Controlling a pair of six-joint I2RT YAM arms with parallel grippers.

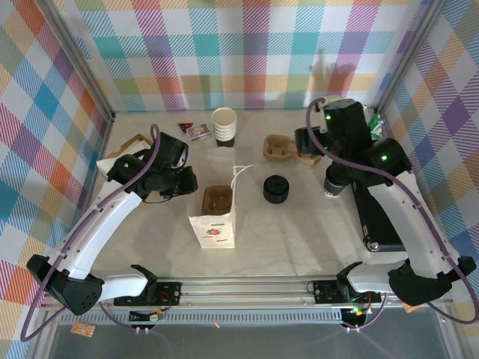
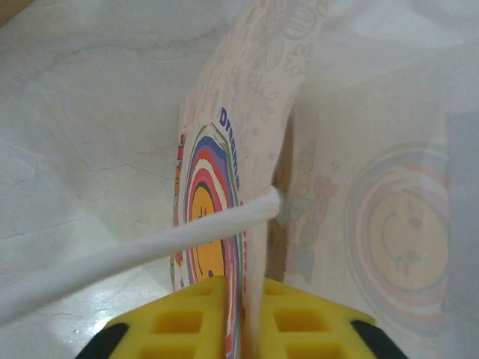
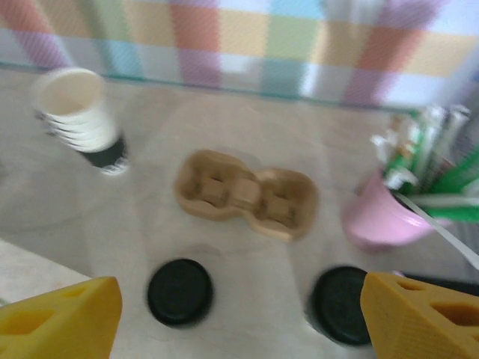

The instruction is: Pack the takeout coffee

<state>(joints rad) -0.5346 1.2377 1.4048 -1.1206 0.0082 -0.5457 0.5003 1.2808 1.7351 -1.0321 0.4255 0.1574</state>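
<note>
The takeout coffee (image 1: 334,184) stands on the table right of centre, and its black lid (image 3: 340,304) shows low in the right wrist view. My right gripper (image 3: 239,303) hangs open above the table with nothing between its fingers, one of which overlaps the lid's right side. From above, that gripper (image 1: 308,142) sits up near the carrier. A white paper bag (image 1: 213,223) with a smiley print stands open at the table's middle. My left gripper (image 1: 185,184) is shut on the bag's left wall (image 2: 224,149), its yellow pads (image 2: 187,321) pinching the paper, with the white handle (image 2: 150,250) crossing in front.
A stack of lidless cream cups (image 1: 224,126) stands at the back. A squat stack of black lids (image 1: 276,188) is right of the bag. A brown pulp cup carrier (image 1: 287,148) lies behind it. A pink cup (image 3: 378,221) of sachets and straws stands at the back right.
</note>
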